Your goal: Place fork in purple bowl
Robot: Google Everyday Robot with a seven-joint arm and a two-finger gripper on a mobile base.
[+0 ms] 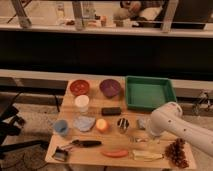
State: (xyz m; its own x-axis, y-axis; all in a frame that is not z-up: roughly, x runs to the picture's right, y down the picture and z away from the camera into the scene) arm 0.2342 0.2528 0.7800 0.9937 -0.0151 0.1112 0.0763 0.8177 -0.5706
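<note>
Gripper (148,134) sits low over the front right of the wooden table (67,107), mostly hidden behind the white arm (172,122), which reaches in from the right with its elbow bent; its grip cannot be told. Just beside it lies the fork (138,140), flat, long axis roughly left-right, well apart from the purple bowl (110,88) at the back

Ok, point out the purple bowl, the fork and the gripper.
purple bowl (110,88): camera view, bare inside of the bowl.
fork (138,140): camera view, its silvery middle.
gripper (145,132): camera view, its tip, just above the fork.
</note>
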